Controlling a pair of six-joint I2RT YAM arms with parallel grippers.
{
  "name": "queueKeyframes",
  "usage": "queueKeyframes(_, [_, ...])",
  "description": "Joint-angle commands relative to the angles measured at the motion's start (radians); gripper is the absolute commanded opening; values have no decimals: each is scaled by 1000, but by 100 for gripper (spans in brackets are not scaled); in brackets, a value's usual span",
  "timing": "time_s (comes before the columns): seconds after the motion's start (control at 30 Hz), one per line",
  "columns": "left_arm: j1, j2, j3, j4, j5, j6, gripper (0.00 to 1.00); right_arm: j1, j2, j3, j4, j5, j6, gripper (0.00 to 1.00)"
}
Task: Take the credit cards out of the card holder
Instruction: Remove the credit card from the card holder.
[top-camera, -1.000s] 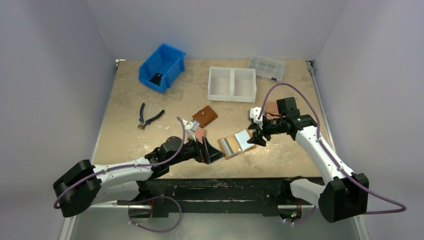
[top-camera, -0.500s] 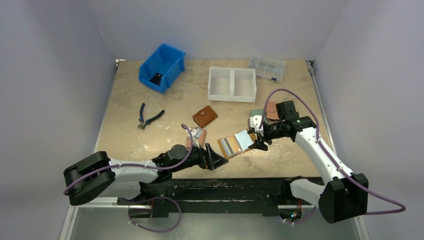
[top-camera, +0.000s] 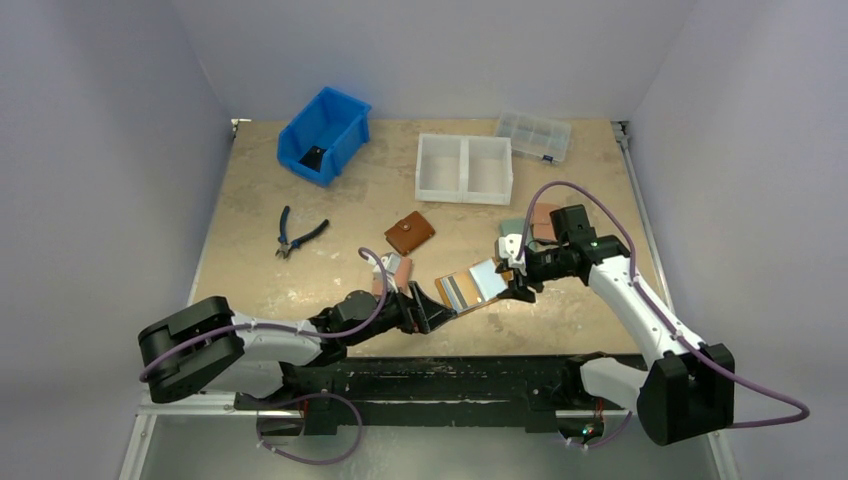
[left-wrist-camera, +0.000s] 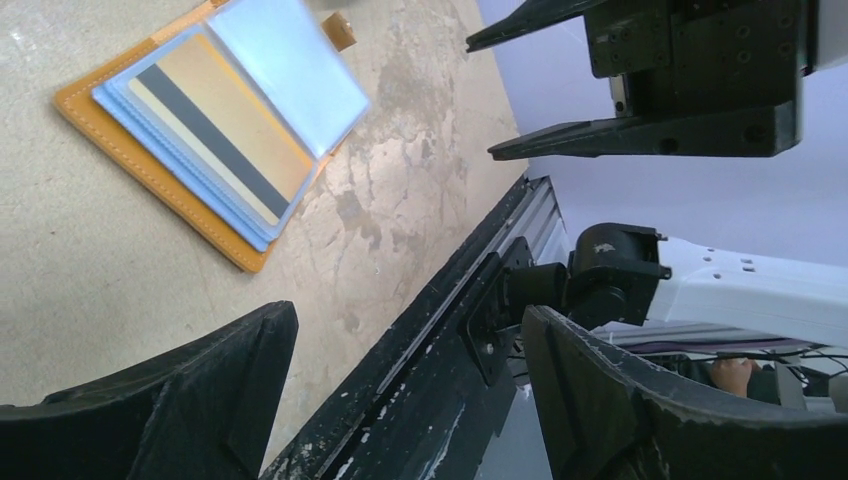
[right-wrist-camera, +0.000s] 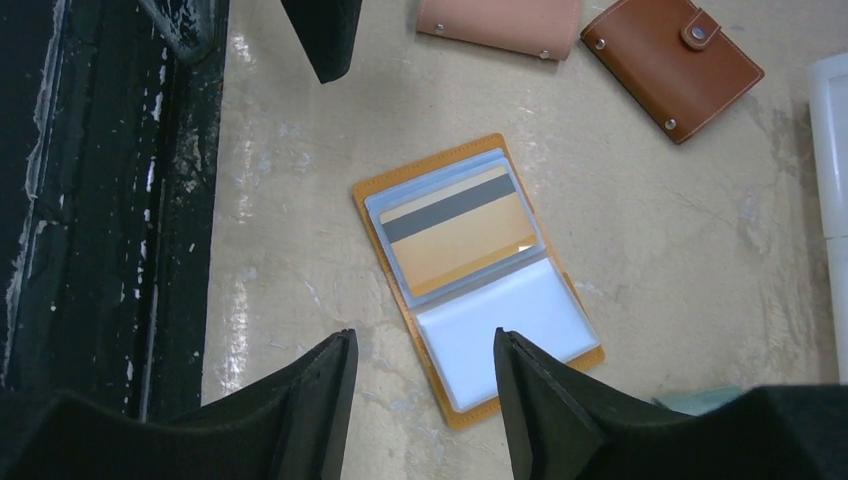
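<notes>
The mustard-orange card holder (top-camera: 473, 288) lies open and flat on the table. It also shows in the right wrist view (right-wrist-camera: 480, 300) and the left wrist view (left-wrist-camera: 150, 165). An orange-yellow credit card with a dark stripe (right-wrist-camera: 460, 235) sits inside one clear sleeve (left-wrist-camera: 225, 130); the other sleeve (right-wrist-camera: 505, 335) looks pale and blank. My left gripper (top-camera: 432, 308) (left-wrist-camera: 408, 315) is open and empty, just near-left of the holder. My right gripper (top-camera: 520, 285) (right-wrist-camera: 422, 340) is open and empty, above the holder's right end.
A brown wallet (top-camera: 410, 233) (right-wrist-camera: 672, 65) and a pink wallet (right-wrist-camera: 500, 20) lie behind the holder. Pliers (top-camera: 300, 238) lie at the left. A blue bin (top-camera: 325, 133), a white two-part tray (top-camera: 465, 168) and a clear box (top-camera: 533, 135) stand at the back. A black rail (top-camera: 450, 375) borders the near edge.
My left arm has dropped toward the near edge and its gripper is still at the holder's near-left corner. My right gripper has shifted slightly nearer over the holder's right end.
</notes>
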Motion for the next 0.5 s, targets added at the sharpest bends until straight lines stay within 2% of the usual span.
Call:
queueKeyframes(0.0, [-5,26,21,68,-41,-23,87,7,13,-11,91,26,129,56])
queueKeyframes(0.2, [-5,60,32,70,-70,-22,80,73,78,4,222,147,335,33])
queueKeyframes(0.33, [-5,105,34,117,-82,-11,70,109,169,67,213,172,460,31])
queueKeyframes(0.47, [-4,160,39,192,-86,1,62,111,272,148,121,66,532,32])
